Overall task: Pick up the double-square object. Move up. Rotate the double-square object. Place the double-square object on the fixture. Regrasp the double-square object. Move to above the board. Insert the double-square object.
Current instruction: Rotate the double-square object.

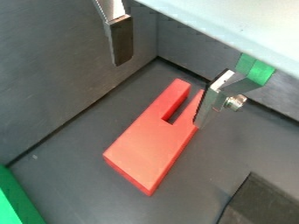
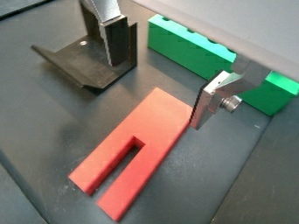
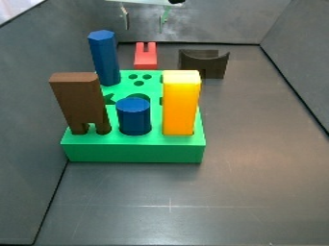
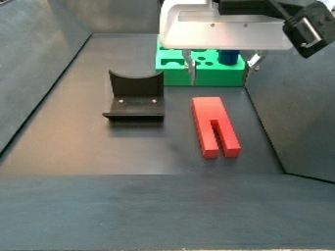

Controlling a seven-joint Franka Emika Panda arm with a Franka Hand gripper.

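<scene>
The red double-square object [image 4: 216, 125] lies flat on the dark floor, its slotted end pointing away from the green board [image 4: 177, 61]. It shows in both wrist views [image 1: 146, 144] [image 2: 131, 153] and behind the board in a side view [image 3: 145, 55]. My gripper [image 1: 162, 92] [image 2: 159, 93] is open and empty. It hangs high above the object's middle, one finger [image 2: 208, 103] out to either side, not touching. It also shows in both side views [image 4: 222, 61] [image 3: 145, 17]. The dark fixture [image 4: 133, 98] [image 2: 82, 57] [image 3: 202, 62] stands beside the object.
The board [image 3: 129, 149] holds a brown arch-legged block [image 3: 80, 104], a yellow block [image 3: 182, 101], a tall blue prism and a short blue cylinder [image 3: 134, 115] [image 3: 103, 58]. Dark grey walls enclose the floor on all sides.
</scene>
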